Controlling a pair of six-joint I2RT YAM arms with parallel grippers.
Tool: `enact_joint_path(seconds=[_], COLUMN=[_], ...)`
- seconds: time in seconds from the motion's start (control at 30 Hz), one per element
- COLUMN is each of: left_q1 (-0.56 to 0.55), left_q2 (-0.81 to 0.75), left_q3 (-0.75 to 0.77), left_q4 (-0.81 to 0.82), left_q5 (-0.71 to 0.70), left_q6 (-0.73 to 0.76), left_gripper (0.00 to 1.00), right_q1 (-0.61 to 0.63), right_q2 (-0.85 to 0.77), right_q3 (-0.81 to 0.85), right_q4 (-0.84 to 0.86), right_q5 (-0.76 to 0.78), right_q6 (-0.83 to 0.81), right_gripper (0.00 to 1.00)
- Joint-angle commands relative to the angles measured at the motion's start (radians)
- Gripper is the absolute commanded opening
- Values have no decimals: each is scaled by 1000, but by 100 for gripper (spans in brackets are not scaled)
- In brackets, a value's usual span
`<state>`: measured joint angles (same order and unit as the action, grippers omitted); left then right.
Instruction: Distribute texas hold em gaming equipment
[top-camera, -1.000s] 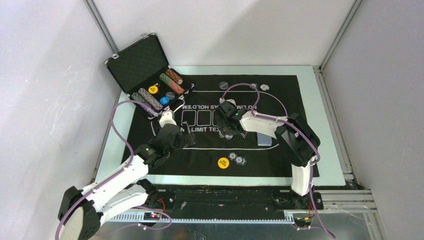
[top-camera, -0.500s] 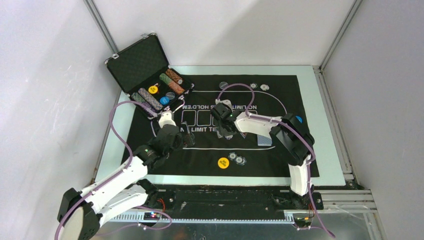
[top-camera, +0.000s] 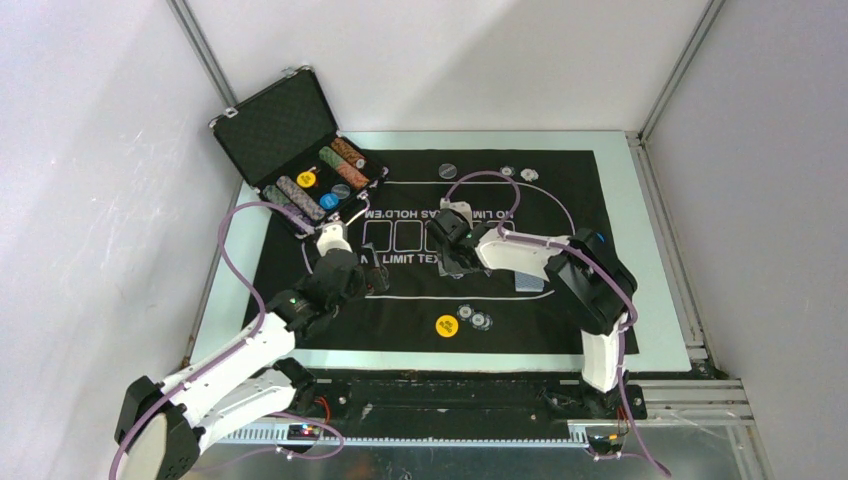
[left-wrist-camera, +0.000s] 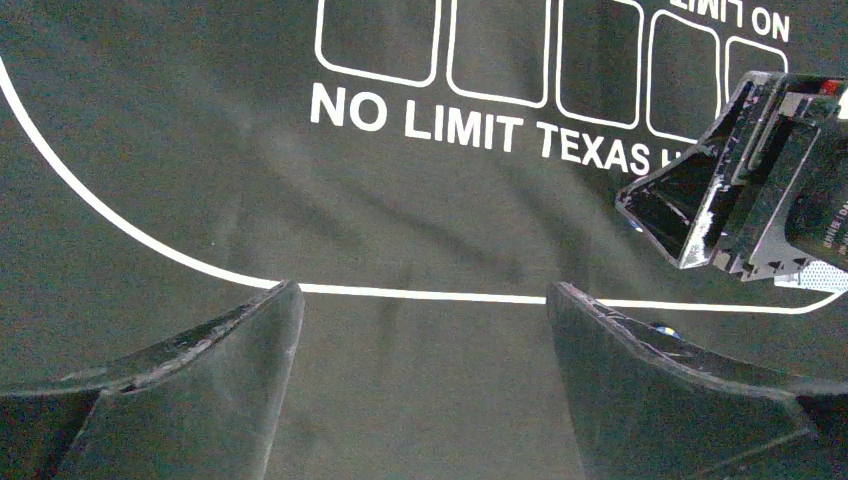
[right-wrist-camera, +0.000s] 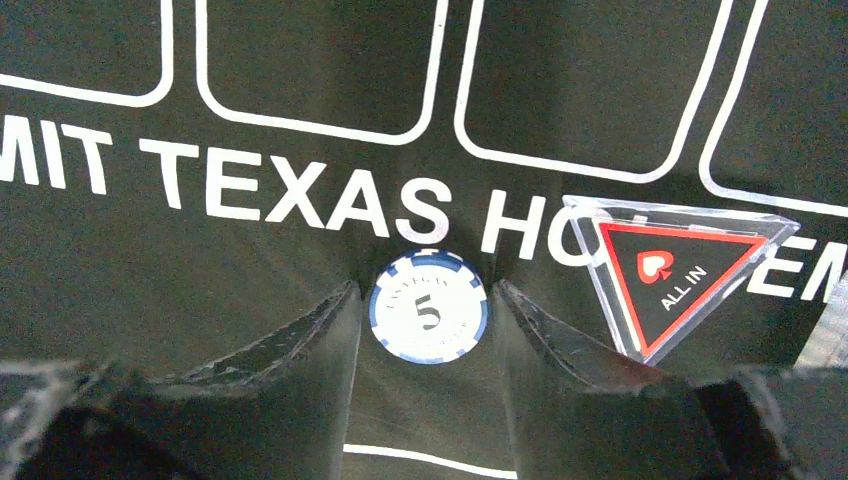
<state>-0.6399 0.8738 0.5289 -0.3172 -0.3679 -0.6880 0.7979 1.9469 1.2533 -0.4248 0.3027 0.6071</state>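
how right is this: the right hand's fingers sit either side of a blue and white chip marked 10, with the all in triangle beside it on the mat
One slip: the chip is marked 5, not 10, as the right wrist view shows. The fingers of the right hand flank it, with the ALL IN triangle beside it on the mat.

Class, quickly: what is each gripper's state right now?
Left gripper: open, empty.
Right gripper: jaws flank the blue-white chip; grip cannot be told.

Left tool (left-wrist-camera: 422, 300) spread wide; right tool (right-wrist-camera: 427, 300) jaws set narrow.
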Motion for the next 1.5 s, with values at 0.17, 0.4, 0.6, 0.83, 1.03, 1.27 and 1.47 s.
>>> enact_joint_path(seconds=[0.17,0.4,0.6,0.83,1.03,1.27,1.47], left_q1=[3,4,4,4,5,3,4], left_q2=[-5,-4,-9,-16,-26,-33,-33], left_q3=[-10,-10,-11,-12,-13,-15,-15], left_q4=[6,6,3,1,-3,-6,-3], left_q5=[-32,-35,-38,-40,-44,-46,-40], left_q6=[16,15,13,12,10,10,10], left_gripper=[98,98,98,98,98,98,98], right_q1=[-8,-6,0,20,33,37,29], right_q2=[-5,10,-25,-136,-212,-273,-407], right_q3=[-88,-90,-110,-113,-113,-154,-290], right_q4=[-87,-48,-7,11,4,-8,-36], right_q5=[38,-4,-13,42,68,59,40], right_q6=[11,1,-1,-31,-49,-41,4], right_gripper=[48,39,26,12,8,6,5])
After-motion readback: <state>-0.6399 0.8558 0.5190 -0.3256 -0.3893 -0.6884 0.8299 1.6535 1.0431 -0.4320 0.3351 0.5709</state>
